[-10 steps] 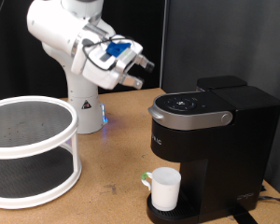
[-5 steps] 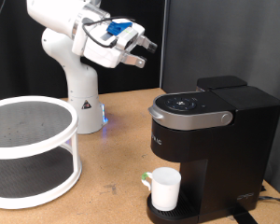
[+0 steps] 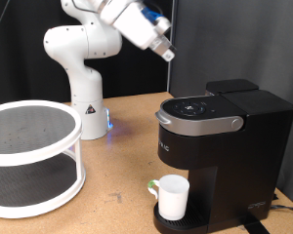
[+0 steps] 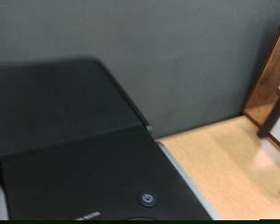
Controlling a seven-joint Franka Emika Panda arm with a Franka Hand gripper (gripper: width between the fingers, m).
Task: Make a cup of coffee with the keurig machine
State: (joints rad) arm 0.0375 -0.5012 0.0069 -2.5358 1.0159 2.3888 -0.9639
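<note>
Hovering high above the keurig (image 3: pixel 220 132), gripper (image 3: pixel 167 54) has swung up from lower left in a second; jaws' opening cannot be told, nothing visibly held. Cup (image 3: pixel 172 197) sits on drip tray, lid closed

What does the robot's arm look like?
The arm is smooth, rounded and glossy white, on a roughly cylindrical base with a small blue light. Near its hand are blue parts and dark cables. The gripper has silver-grey fingers with dark tips.
</note>
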